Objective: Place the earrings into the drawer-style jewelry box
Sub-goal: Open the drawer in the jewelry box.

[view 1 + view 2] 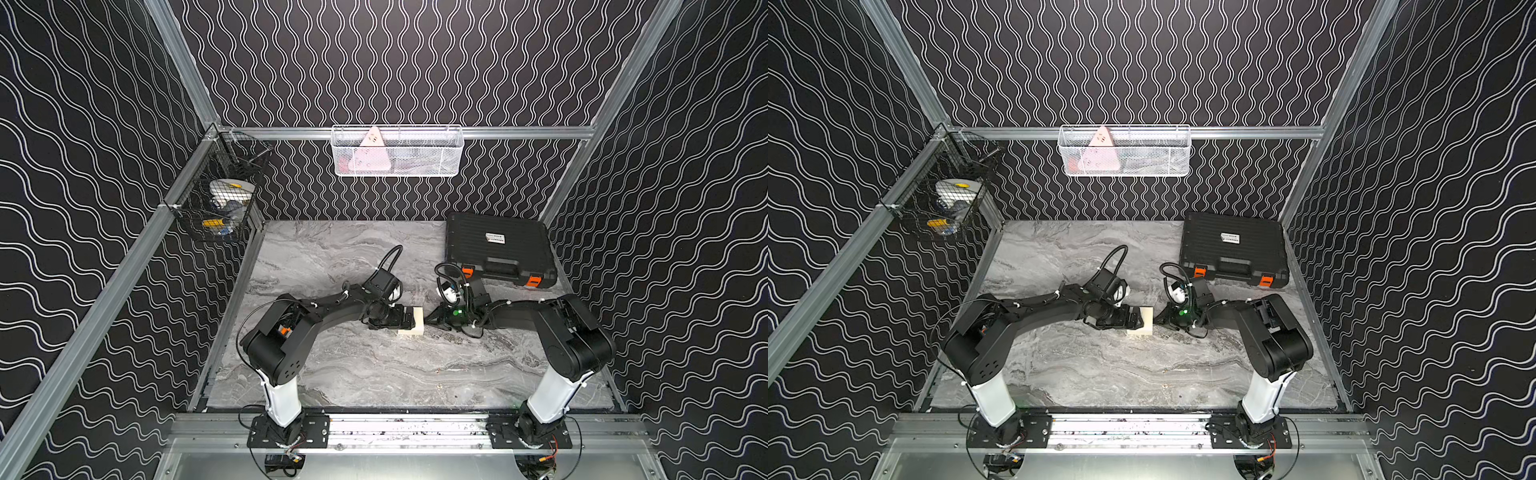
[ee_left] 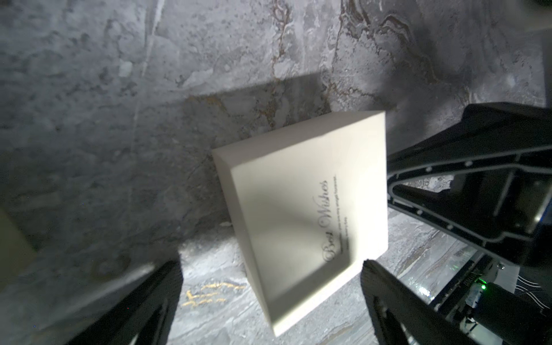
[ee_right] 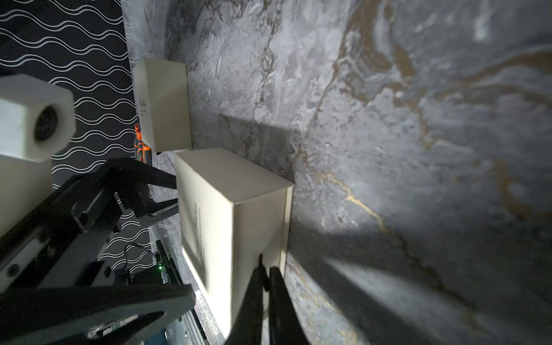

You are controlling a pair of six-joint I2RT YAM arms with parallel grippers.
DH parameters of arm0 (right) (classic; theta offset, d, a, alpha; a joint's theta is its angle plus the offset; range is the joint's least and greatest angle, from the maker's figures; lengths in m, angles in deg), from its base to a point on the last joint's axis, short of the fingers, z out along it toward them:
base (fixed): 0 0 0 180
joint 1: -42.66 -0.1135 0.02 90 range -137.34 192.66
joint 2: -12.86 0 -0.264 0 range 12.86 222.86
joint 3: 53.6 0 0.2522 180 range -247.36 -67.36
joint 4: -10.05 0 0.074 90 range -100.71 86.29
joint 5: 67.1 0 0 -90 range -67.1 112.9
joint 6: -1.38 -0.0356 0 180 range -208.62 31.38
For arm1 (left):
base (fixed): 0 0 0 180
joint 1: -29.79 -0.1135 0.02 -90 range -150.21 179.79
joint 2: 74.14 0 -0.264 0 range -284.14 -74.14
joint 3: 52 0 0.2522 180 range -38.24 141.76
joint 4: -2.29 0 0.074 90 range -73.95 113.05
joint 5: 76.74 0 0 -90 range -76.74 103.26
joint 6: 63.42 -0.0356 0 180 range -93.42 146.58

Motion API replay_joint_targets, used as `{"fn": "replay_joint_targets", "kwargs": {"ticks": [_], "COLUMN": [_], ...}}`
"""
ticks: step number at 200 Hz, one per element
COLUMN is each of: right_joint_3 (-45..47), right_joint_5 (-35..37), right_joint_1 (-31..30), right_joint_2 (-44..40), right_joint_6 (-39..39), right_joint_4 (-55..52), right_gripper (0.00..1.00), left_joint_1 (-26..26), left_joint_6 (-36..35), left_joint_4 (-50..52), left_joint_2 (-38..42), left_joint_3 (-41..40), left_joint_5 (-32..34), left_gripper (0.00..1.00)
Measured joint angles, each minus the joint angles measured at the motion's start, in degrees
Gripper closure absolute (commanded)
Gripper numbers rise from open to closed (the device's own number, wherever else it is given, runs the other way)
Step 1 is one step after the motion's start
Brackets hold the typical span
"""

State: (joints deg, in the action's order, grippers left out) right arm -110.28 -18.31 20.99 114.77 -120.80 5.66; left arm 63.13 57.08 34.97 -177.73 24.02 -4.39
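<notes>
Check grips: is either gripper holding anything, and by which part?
Left gripper is open, straddling the cream box without clamping it. Right gripper is shut at the box's end; whether it pinches anything there cannot be told.

a robotics lab cell: aluminium frame (image 1: 519,132), wavy-patterned walls (image 1: 395,62), marble-print tabletop (image 1: 374,365), two arms (image 1: 324,318) (image 1: 519,316) bolted to a rail (image 1: 407,428).

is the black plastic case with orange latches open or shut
Shut. The black plastic case lies flat on the marble table, lid down on its base, no gap showing in both top views.
</notes>
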Motion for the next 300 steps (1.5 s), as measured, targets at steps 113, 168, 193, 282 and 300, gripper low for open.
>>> {"fn": "replay_joint_targets", "kwargs": {"ticks": [113,168,193,282,300], "right_joint_3": [2.0,2.5,3.3,5.3,5.3], "right_joint_5": [1.0,3.1,3.9,6.0,6.2], "right_joint_1": [0.4,1.7,3.0,6.6,6.8], "right_joint_2": [-1.7,-3.5,-4.9,-8.0,-8.0], "right_joint_6": [-1.9,-1.8,-1.5,-0.1,-0.1], "right_joint_4": [2.3,-0.6,-2.4,-5.6,-5.7], "right_gripper": [1.00,1.00,1.00,1.00,1.00], "left_joint_1": [0.0,0.0,-0.1,-0.3,-0.3], "left_joint_6": [-0.4,0.3,0.5,0.9,0.9], "left_joint_4": [-0.9,-4.2,-5.2,-6.9,-7.0], "left_joint_2": [-1.5,-1.2,-1.2,-1.4,-1.4], "left_joint_3": [-0.4,-2.0,-2.3,-2.5,-2.5], "left_joint_5": [5.4,6.6,7.0,7.8,7.8], "left_gripper": [0.05,0.05,0.05,0.05,0.05]}}
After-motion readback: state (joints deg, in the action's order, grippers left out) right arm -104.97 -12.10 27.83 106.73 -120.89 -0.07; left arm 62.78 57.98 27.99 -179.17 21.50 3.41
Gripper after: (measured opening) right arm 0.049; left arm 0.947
